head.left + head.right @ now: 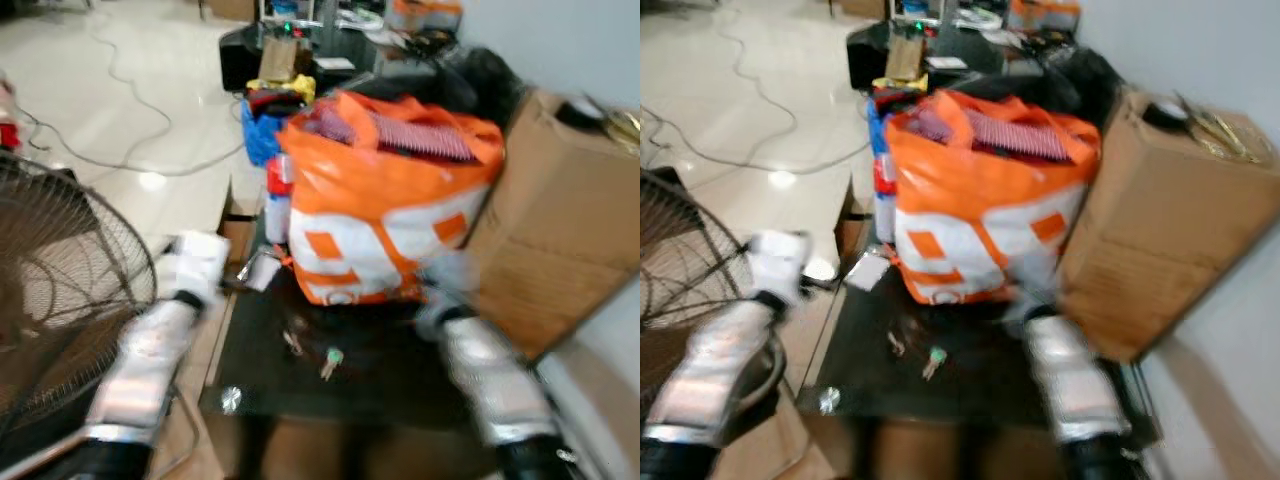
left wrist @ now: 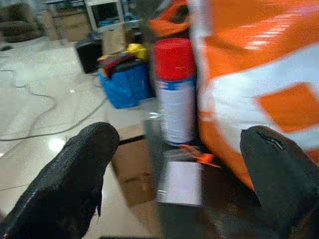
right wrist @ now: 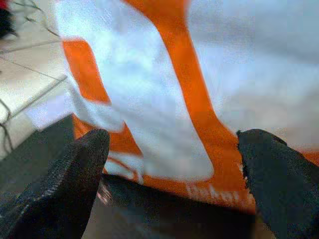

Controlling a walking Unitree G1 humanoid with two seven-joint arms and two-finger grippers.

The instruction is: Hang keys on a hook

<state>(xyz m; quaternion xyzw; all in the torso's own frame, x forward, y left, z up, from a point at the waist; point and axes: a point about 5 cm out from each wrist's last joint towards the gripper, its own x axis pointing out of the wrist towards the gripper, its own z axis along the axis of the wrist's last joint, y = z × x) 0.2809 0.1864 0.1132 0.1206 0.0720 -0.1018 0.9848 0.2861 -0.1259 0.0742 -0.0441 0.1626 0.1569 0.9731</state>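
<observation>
Now both pincers hover by the dark counter (image 1: 380, 390), keys lying loose.
Left pincer (image 2: 179, 164), fingers wide, faces a red-capped spray can (image 2: 174, 89); keys (image 1: 330, 362) lie on the counter between the arms; right pincer (image 3: 174, 164), also wide, faces the orange-and-white bag (image 1: 385, 205).

One dark low table (image 1: 380, 395) sits at the centre of the frame. On it lie two small keys (image 1: 331, 362), one with a green head, in the lower middle. One large orange and white bag (image 1: 385, 215) stands on the table at centre. One spray can (image 2: 174, 92) with a red cap stands beside the bag. One cardboard box (image 1: 560, 225) is at the right. One wire fan (image 1: 60, 290) is at the left edge. One blue bag (image 1: 262, 130) sits at upper middle. Two silver arms reach in from the bottom, one on each side.
</observation>
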